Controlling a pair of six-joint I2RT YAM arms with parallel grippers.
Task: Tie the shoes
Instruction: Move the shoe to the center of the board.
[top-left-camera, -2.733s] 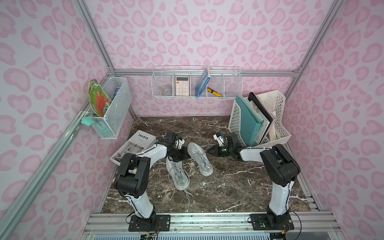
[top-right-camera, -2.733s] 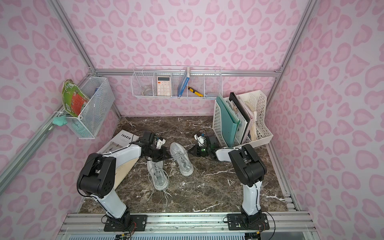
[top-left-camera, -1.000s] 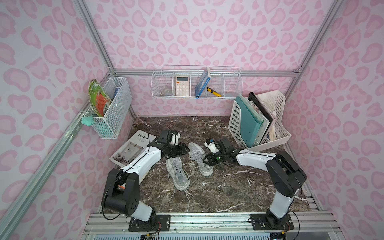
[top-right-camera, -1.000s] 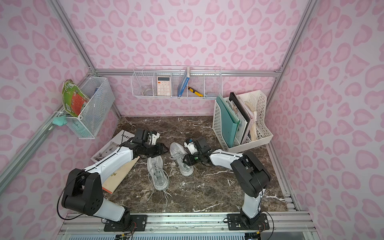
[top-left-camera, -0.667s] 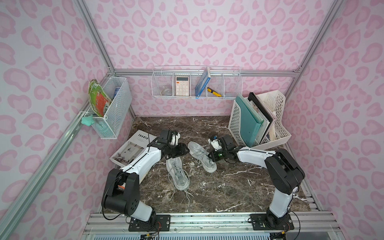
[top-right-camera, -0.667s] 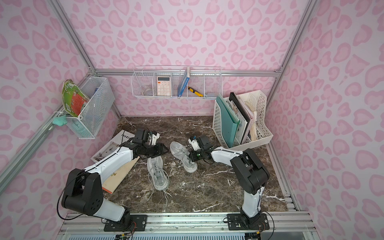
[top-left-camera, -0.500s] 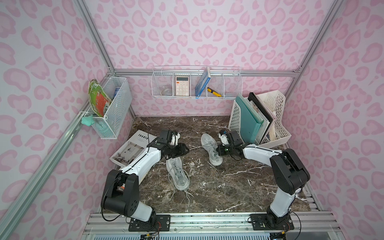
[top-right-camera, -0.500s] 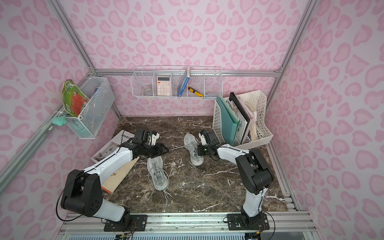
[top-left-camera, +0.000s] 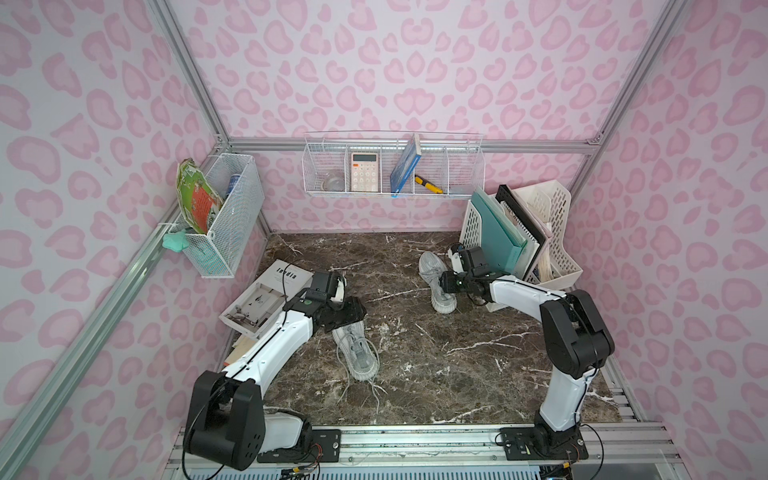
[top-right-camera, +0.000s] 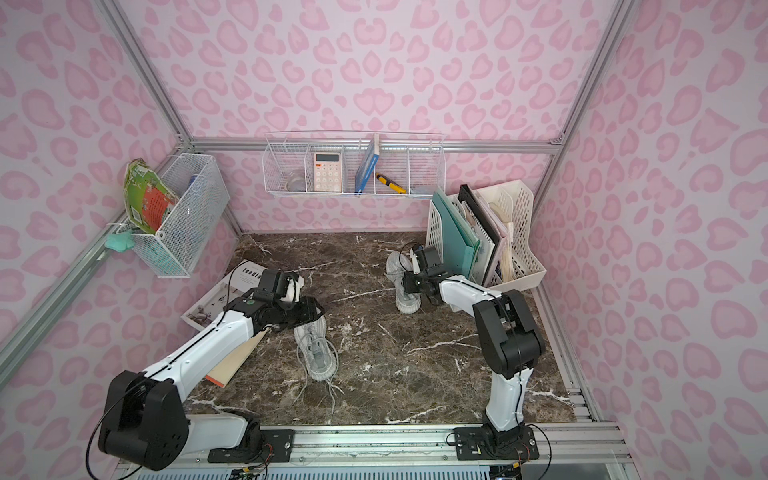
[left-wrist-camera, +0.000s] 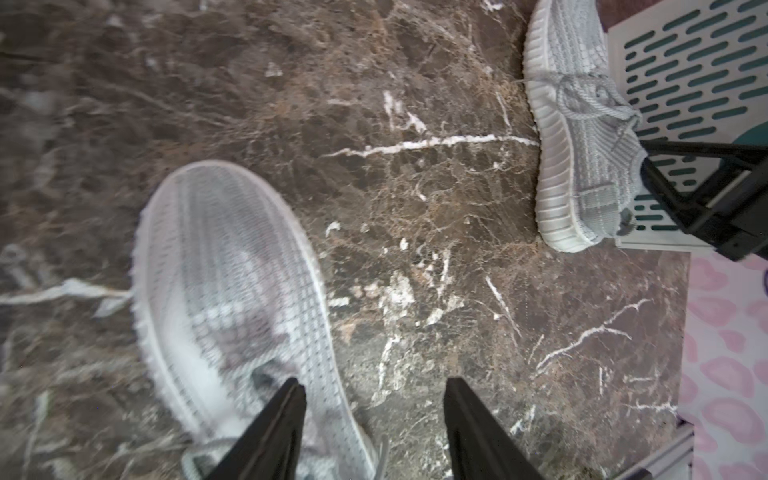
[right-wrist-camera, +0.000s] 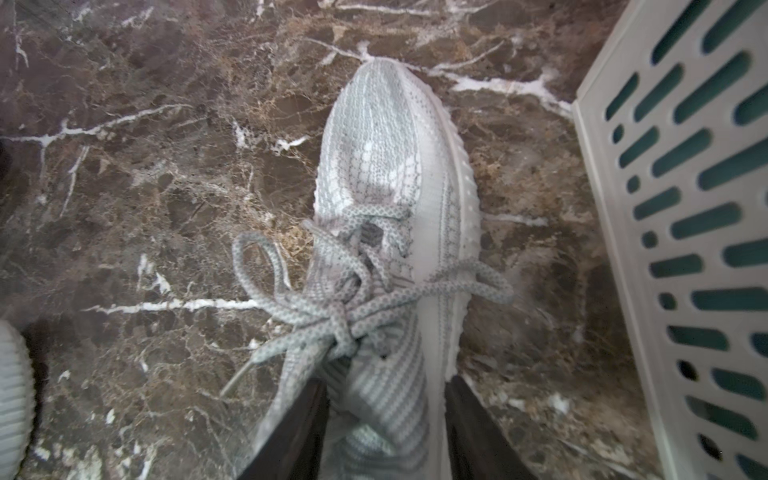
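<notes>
Toe end of near shoe (top-left-camera: 360, 354) beneath left gripper (top-left-camera: 351, 318); its wrist view blurry.

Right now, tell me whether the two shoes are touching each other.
Apart. In a top view, bare marble tabletop separates the untied shoe from the tied shoe; the left wrist view shows the same gap.
</notes>
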